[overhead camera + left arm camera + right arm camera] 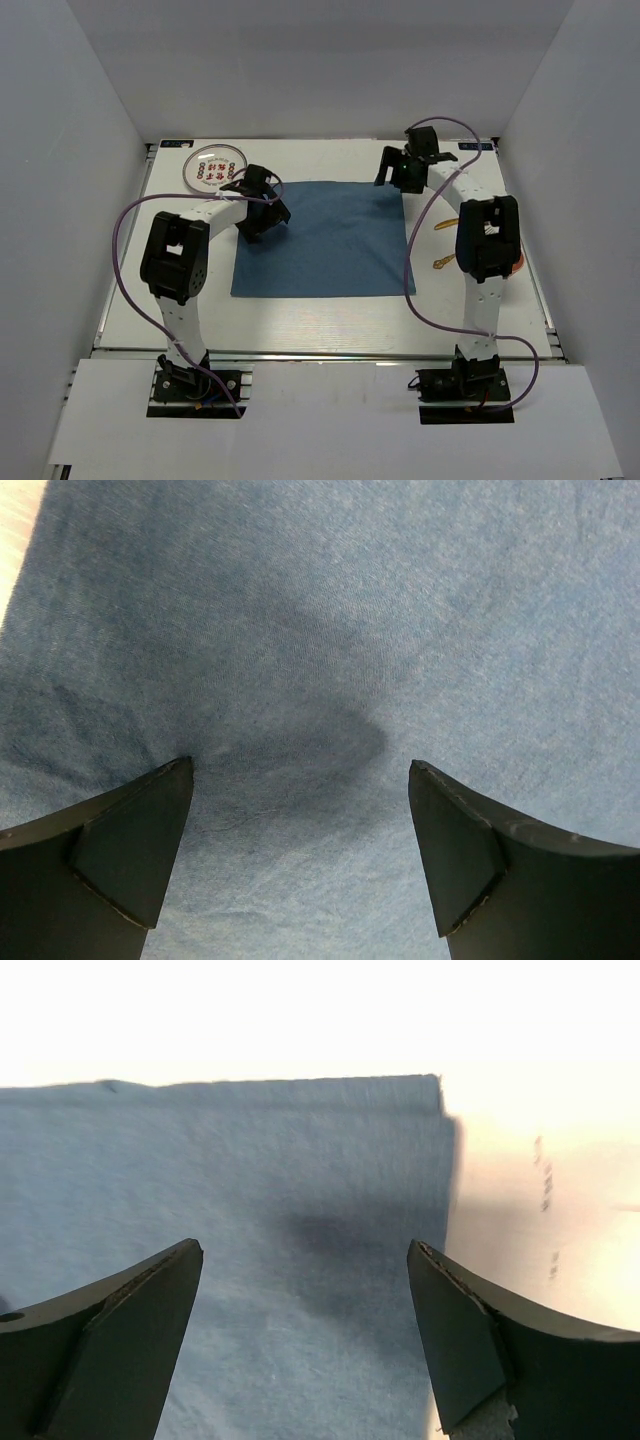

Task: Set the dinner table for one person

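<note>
While the left claw (300,765) and right claw (305,1245) hang spread and empty above the blue cloth (320,245), the setting looks barely begun
Nearest, the white desk (300,320) lies flat, hard and fixed; the cloth on it looks limp and light, best pinched at a corner; gold cutlery (443,262) near its right edge; a plate (212,165) far left, rigid, gripped by the rim; white walls (60,200) close round

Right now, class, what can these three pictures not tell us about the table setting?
Top view: gold utensils too small to identify, partly behind the right arm.
Top view: plate rim partly covered by the left claw; pattern too small to read.
Right wrist view: table beyond the blue cloth washed out by glare.
</note>
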